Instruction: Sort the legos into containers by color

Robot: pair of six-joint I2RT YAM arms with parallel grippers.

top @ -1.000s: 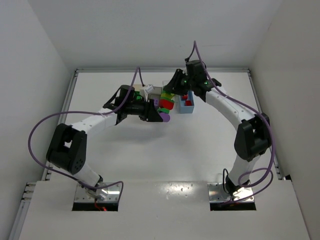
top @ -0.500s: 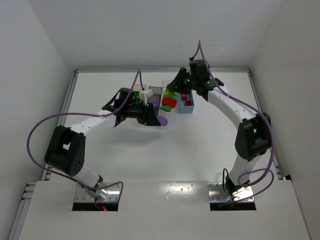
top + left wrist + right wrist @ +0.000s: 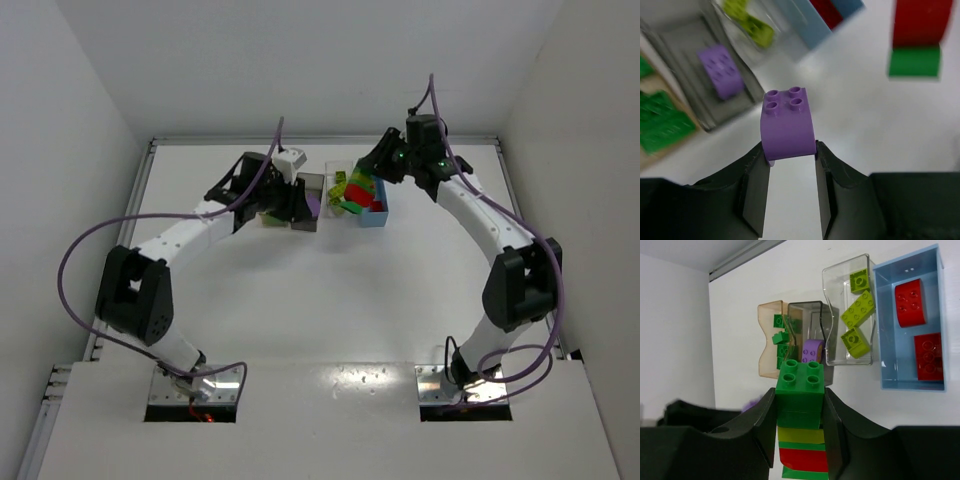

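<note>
Between the left gripper's (image 3: 789, 150) fingers sits one purple brick (image 3: 788, 125), pinched by its sides, studs pointing away, jaws closed just to brick width. It hangs above the table (image 3: 330, 300), near the dark grey bin (image 3: 685, 55), which has a purple brick in it, so that bin is probably the drop target. The right gripper (image 3: 800, 397) is clamped on the top dark green brick (image 3: 800, 382) of a stuck-together stack (image 3: 801, 450), with lime, green and red layers below the fingers. The stack is held in the air on the near side of the bins, likely because mixed colours can't go into one bin until pulled apart. Further out is a row of four bins: the tan bin (image 3: 765, 355) with dark green bricks (image 3: 780, 335), the grey bin, the clear bin (image 3: 835, 285) with lime bricks (image 3: 858, 308), and the blue bin (image 3: 890, 360) with two red bricks (image 3: 910, 302). No loose bricks are seen on the table.
</note>
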